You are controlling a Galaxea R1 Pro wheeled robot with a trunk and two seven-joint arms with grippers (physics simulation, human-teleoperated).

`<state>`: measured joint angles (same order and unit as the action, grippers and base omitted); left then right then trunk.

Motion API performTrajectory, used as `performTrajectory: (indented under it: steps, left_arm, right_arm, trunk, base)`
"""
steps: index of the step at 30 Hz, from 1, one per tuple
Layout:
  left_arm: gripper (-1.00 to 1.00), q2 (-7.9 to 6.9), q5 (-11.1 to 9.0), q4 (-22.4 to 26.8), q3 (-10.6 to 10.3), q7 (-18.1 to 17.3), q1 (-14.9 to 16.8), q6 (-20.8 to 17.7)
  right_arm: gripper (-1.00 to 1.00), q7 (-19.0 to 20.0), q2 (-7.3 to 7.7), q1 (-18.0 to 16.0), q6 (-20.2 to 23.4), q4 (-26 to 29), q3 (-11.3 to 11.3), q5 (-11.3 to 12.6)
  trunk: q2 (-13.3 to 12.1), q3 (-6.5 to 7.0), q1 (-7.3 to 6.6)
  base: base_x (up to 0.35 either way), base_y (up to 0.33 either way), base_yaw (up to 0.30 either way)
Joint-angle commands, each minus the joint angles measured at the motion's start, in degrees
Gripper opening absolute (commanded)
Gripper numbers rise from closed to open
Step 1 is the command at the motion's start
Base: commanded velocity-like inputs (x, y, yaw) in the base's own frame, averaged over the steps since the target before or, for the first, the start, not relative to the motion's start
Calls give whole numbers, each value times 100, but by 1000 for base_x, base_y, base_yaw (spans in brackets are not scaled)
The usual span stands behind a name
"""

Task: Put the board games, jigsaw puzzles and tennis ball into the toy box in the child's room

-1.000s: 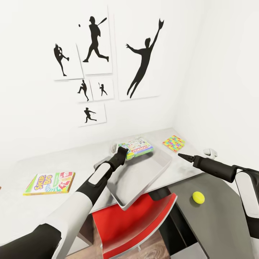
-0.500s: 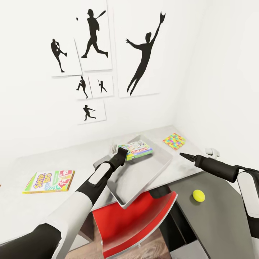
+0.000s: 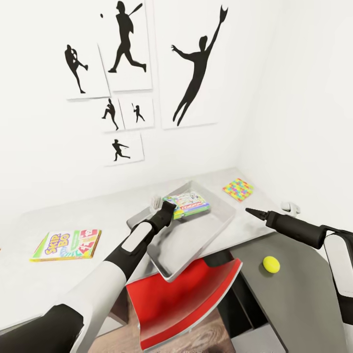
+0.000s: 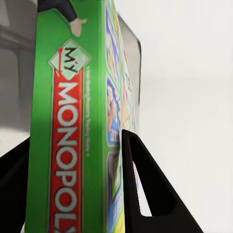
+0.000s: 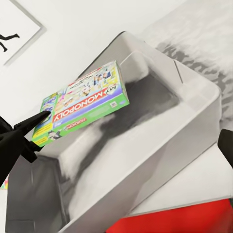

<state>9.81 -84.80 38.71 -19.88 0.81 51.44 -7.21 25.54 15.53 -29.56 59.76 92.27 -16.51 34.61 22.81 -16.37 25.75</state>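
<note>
— One board game, the MY MONOPOLY box (image 3: 186,204), hangs over the toy box (image 3: 211,234), pinched at its green edge by the left gripper (image 3: 165,212). Does that worry you?

— Yes. In the left wrist view the fingers (image 4: 145,194) clamp only the near edge, so most of the box sticks out unsupported. I judge it could pivot in the grip or slip out.

— Would it land inside?

— Probably, though it sits toward the bin's far end, so a tilted drop could leave it leaning on the flared rim. The bin also seems to overhang the table (image 3: 73,215) above the red chair (image 3: 181,299); a push from the arm might shove it further off.

— And the right gripper (image 3: 248,211)?

— Its fingers are spread wide open, holding nothing, hovering between the bin and the jigsaw puzzle (image 3: 238,189).

— What is left out?

— The tennis ball (image 3: 271,264) lies on the dark wing of the desk, where a bump could start it rolling. The slim yellow-red-green game (image 3: 66,244) lies well apart to the left.
</note>
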Motion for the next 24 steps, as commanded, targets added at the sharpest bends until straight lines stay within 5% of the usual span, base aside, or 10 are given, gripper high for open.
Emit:
performTrajectory:
  steps: [1,24]
  left_arm:
    - [-100,-2,-48,3,-8,8,5,-7]
    - [-100,-8,-19,13,-91,-107,69,6]
  right_arm:
    - [100,60,0,-6,24,1,-8,-51]
    - [100,72,8,-6,24,1,-19,-42]
  trunk:
    - [11,-17,3]
    - [11,-47,3]
  base:
    - [0,0,0]
    - [0,0,0]
